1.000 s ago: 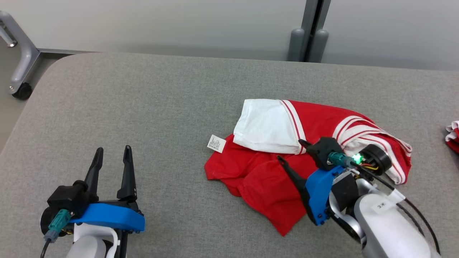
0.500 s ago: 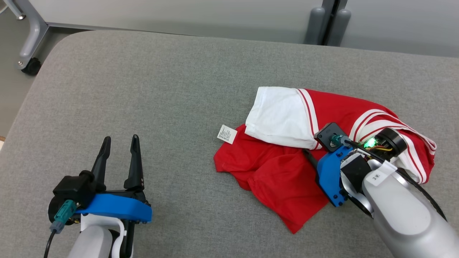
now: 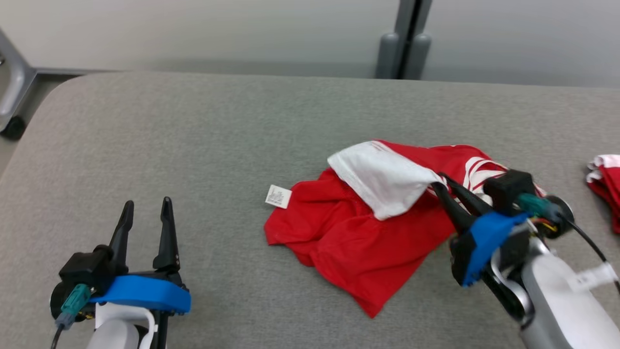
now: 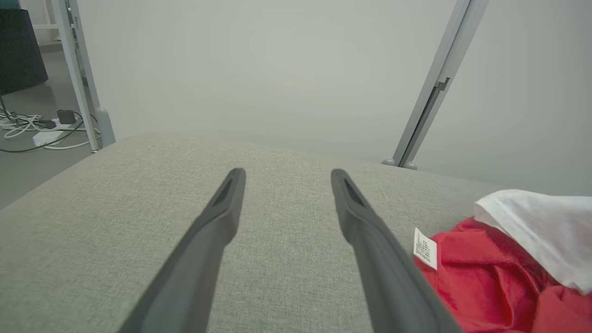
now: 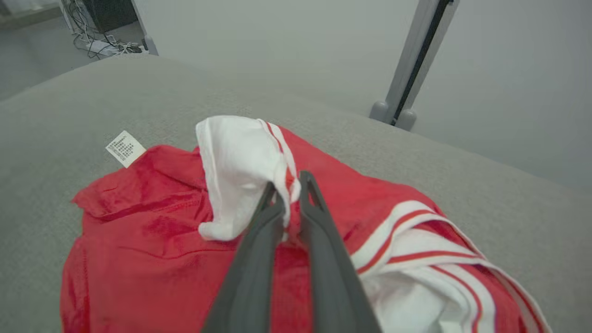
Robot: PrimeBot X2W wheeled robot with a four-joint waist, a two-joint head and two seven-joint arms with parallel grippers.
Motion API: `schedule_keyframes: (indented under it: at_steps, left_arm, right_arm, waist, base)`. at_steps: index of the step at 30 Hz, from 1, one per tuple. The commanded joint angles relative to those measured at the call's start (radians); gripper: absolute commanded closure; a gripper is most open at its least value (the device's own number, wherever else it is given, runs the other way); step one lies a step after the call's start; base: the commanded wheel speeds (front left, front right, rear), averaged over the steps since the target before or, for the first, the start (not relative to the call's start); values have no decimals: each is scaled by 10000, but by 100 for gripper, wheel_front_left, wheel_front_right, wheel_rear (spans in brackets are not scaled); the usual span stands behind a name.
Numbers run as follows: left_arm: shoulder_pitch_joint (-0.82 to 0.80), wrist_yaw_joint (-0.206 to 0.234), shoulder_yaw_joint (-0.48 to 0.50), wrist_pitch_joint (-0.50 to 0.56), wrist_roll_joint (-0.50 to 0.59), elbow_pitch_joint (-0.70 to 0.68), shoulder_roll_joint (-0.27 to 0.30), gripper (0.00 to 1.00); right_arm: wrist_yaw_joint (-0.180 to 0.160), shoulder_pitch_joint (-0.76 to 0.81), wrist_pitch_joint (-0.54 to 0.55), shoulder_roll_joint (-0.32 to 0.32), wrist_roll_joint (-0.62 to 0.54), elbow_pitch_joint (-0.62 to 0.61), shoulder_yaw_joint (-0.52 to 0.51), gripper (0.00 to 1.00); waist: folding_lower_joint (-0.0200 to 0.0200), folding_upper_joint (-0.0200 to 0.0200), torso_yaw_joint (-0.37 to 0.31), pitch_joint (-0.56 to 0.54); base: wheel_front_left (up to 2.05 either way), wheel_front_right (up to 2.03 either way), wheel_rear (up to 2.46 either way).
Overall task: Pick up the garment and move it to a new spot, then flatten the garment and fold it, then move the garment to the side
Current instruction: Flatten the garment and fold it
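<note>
The garment (image 3: 348,242) is a red shirt with white sleeves and red-white striped trim, lying crumpled on the grey table (image 3: 193,145) right of centre. My right gripper (image 3: 438,182) is shut on the striped edge of its white sleeve (image 3: 382,177), which is pulled up off the red body. In the right wrist view the fingers (image 5: 286,187) pinch that white fabric (image 5: 240,162) above the red cloth (image 5: 152,240). My left gripper (image 3: 147,203) stands open at the lower left with nothing between its fingers, well left of the garment (image 4: 485,277). Its open fingers (image 4: 287,175) point across bare table.
A white care label (image 3: 277,196) sticks out at the garment's left edge. Another red and white cloth (image 3: 605,179) lies at the table's right edge. A grey post (image 3: 404,48) stands behind the table, a wheeled frame (image 3: 12,97) at the far left.
My right gripper has shut on the sleeve's striped edge and raised it, bunching the white part upward. The head camera has shifted. The left gripper stays open in place.
</note>
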Motion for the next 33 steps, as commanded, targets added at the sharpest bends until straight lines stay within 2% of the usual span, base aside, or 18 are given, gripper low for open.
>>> schedule_keyframes:
  at_steps: [1, 7, 12, 15, 22, 23, 24, 28, 33]
  left_arm:
    - [169, 50, 163, -47, -9, -76, 94, 0]
    - [585, 220, 504, -46, -4, -395, 200, 0]
    - [742, 320, 647, -46, 34, -636, 211, 0]
    - [714, 354, 608, -46, 46, -716, 220, 0]
    - [664, 371, 445, -21, 58, -746, 161, 0]
    - [678, 370, 418, -15, 55, -738, 150, 0]
    - [696, 375, 405, -11, 45, -730, 146, 0]
    - [809, 404, 391, -3, -5, -715, 165, 0]
    - [923, 462, 370, 15, -37, -768, 175, 0]
  right_arm:
    - [0, 985, 33, 88, 301, -947, -711, 100]
    - [3, 3230, 793, 548, 124, -3318, -2711, 100]
    - [3, 4477, 1353, 991, -236, -4401, -3942, 100]
    - [3, 4982, 1544, 1276, -495, -4759, -4638, 100]
    - [2, 5573, 2137, 1510, -1032, -4465, -5174, 100]
    - [3, 5595, 2219, 1537, -1099, -4324, -5212, 78]
    - [3, 5566, 2255, 1570, -1124, -4232, -5229, 0]
    - [3, 5525, 2199, 1731, -991, -4231, -5281, 0]
    - [3, 5325, 1893, 1976, -742, -4869, -5846, 0]
  waist:
    - [0, -1, -546, -394]
    - [0, -1, -1303, -534]
    - [0, -1, -1598, -523]
    - [0, -1, -1603, -514]
    - [0, -1, -1470, -520]
    - [0, -1, -1439, -528]
    - [0, -1, -1416, -535]
    - [0, -1, -1365, -588]
    - [0, -1, -1337, -677]
  base:
    - [0, 0, 0]
    - [0, 0, 0]
    - [0, 0, 0]
    - [0, 0, 0]
    - [0, 0, 0]
    - [0, 0, 0]
    - [0, 0, 0]
    - [0, 0, 0]
    - [0, 0, 0]
